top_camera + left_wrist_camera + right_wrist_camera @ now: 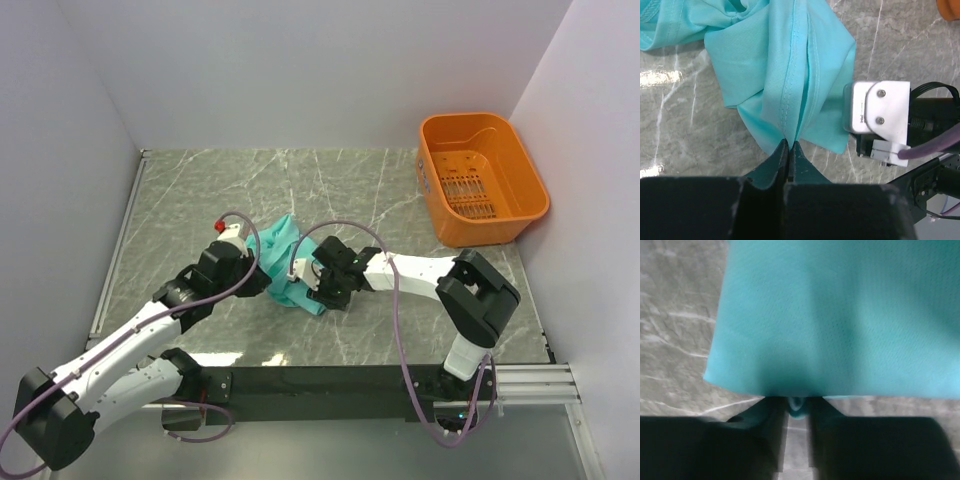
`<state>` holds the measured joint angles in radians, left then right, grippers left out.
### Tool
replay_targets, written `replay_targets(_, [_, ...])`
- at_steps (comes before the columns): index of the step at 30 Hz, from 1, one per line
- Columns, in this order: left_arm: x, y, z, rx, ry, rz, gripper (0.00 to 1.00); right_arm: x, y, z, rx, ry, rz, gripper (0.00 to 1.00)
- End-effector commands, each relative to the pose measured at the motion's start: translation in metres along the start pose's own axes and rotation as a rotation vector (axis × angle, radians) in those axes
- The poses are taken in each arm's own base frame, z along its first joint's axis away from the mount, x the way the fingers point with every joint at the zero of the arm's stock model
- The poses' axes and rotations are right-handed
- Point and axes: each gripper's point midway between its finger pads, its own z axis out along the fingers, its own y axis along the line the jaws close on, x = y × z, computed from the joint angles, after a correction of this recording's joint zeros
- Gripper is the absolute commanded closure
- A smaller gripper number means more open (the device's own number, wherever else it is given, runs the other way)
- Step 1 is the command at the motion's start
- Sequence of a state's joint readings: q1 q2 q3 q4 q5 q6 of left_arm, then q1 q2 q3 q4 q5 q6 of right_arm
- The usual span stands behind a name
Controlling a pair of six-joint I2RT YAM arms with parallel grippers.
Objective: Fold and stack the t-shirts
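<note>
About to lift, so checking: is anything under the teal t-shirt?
Only marble table shows around the t-shirt. The left gripper and right gripper pinch its edges. What lies beneath the bunched cloth is hidden.

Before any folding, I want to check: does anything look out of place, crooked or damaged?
Only the t-shirt: it lies bunched and twisted, not flat, pinched at a stitched hem by the left gripper and at another edge by the right gripper. The orange basket stands upright; no damage shows.
</note>
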<state>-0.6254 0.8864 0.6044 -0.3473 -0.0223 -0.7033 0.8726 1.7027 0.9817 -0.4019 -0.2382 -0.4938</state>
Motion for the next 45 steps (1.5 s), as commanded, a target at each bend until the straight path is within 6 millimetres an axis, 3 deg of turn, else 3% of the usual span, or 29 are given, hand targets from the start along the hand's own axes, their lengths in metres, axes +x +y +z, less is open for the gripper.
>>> replay_targets(1, [-0.009, -0.01, -0.006, 0.06, -0.046, -0.045, 0.99, -0.017, -0.014, -0.011, 0.048, -0.039, 0.0, 0.79])
replay_targets(4, [-0.016, -0.012, -0.014, 0.064, -0.064, -0.053, 0.99, -0.028, -0.034, -0.043, 0.091, -0.099, 0.019, 0.95])
replay_targets(6, [-0.039, -0.026, -0.032, 0.098, -0.12, -0.05, 0.99, -0.041, -0.043, -0.1, 0.05, -0.219, 0.031, 0.98])
replay_targets(7, [-0.041, -0.026, -0.035, 0.103, -0.131, -0.048, 0.99, -0.041, -0.059, -0.108, 0.084, -0.234, 0.042, 1.0])
replay_targets(8, [-0.056, -0.034, -0.046, 0.115, -0.163, -0.043, 0.99, -0.048, -0.052, -0.137, 0.053, -0.307, 0.033, 1.0])
replay_targets(10, [-0.08, -0.039, -0.063, 0.117, -0.24, -0.043, 0.99, -0.054, -0.072, -0.189, 0.139, -0.402, 0.01, 1.0])
replay_targets(12, [-0.108, -0.058, -0.086, 0.163, -0.307, -0.026, 0.99, -0.061, -0.077, -0.223, 0.187, -0.448, -0.021, 1.0])
replay_targets(14, [-0.136, -0.081, -0.112, 0.228, -0.377, -0.007, 0.99, -0.064, -0.08, -0.253, 0.237, -0.486, -0.018, 1.0])
replay_targets(15, [-0.144, -0.088, -0.119, 0.243, -0.399, 0.0, 0.99, -0.075, -0.082, -0.277, 0.27, -0.532, -0.032, 1.0])
replay_targets(16, [-0.161, -0.103, -0.14, 0.291, -0.445, 0.012, 0.99, -0.078, -0.083, -0.296, 0.304, -0.562, -0.028, 1.0])
replay_targets(19, [-0.183, -0.124, -0.171, 0.354, -0.507, 0.028, 0.99, -0.098, -0.078, -0.353, 0.388, -0.68, -0.05, 1.0])
replay_targets(20, [-0.194, -0.135, -0.192, 0.392, -0.549, 0.033, 0.99, -0.101, -0.077, -0.368, 0.409, -0.711, -0.035, 1.0])
replay_targets(23, [-0.204, -0.155, -0.222, 0.481, -0.59, 0.052, 0.99, -0.115, -0.063, -0.416, 0.461, -0.805, -0.066, 1.0])
replay_targets(25, [-0.204, -0.164, -0.231, 0.527, -0.585, 0.062, 0.99, -0.117, -0.057, -0.428, 0.472, -0.833, -0.069, 1.0])
replay_targets(28, [-0.201, -0.165, -0.227, 0.534, -0.568, 0.06, 0.99, -0.118, -0.057, -0.434, 0.484, -0.862, -0.041, 1.0])
replay_targets(35, [-0.224, -0.157, -0.223, 0.453, -0.648, 0.062, 0.99, -0.115, -0.089, -0.444, 0.609, -0.868, 0.08, 1.0])
replay_targets(36, [-0.228, -0.158, -0.213, 0.433, -0.64, 0.061, 0.99, -0.114, -0.097, -0.447, 0.638, -0.863, 0.11, 1.0])
replay_targets(37, [-0.235, -0.16, -0.214, 0.427, -0.653, 0.057, 0.99, -0.115, -0.11, -0.442, 0.643, -0.852, 0.144, 1.0])
replay_targets(39, [-0.25, -0.158, -0.194, 0.369, -0.664, 0.046, 0.99, -0.119, -0.127, -0.454, 0.706, -0.866, 0.201, 1.0])
replay_targets(40, [-0.261, -0.16, -0.197, 0.36, -0.694, 0.039, 0.99, -0.12, -0.144, -0.448, 0.719, -0.853, 0.241, 1.0])
replay_targets(41, [-0.273, -0.158, -0.182, 0.318, -0.702, 0.048, 0.99, -0.127, -0.153, -0.463, 0.76, -0.896, 0.271, 1.0])
replay_targets(42, [-0.285, -0.161, -0.18, 0.315, -0.724, 0.047, 0.99, -0.129, -0.161, -0.469, 0.787, -0.912, 0.29, 1.0])
replay_targets(43, [-0.303, -0.17, -0.194, 0.341, -0.77, 0.049, 0.99, -0.129, -0.179, -0.468, 0.825, -0.904, 0.335, 1.0])
replay_targets(44, [-0.314, -0.175, -0.177, 0.34, -0.754, 0.047, 0.99, -0.14, -0.18, -0.495, 0.863, -0.97, 0.337, 1.0])
replay_targets(45, [-0.326, -0.182, -0.182, 0.379, -0.766, 0.058, 1.0, -0.146, -0.194, -0.494, 0.865, -0.971, 0.352, 1.0])
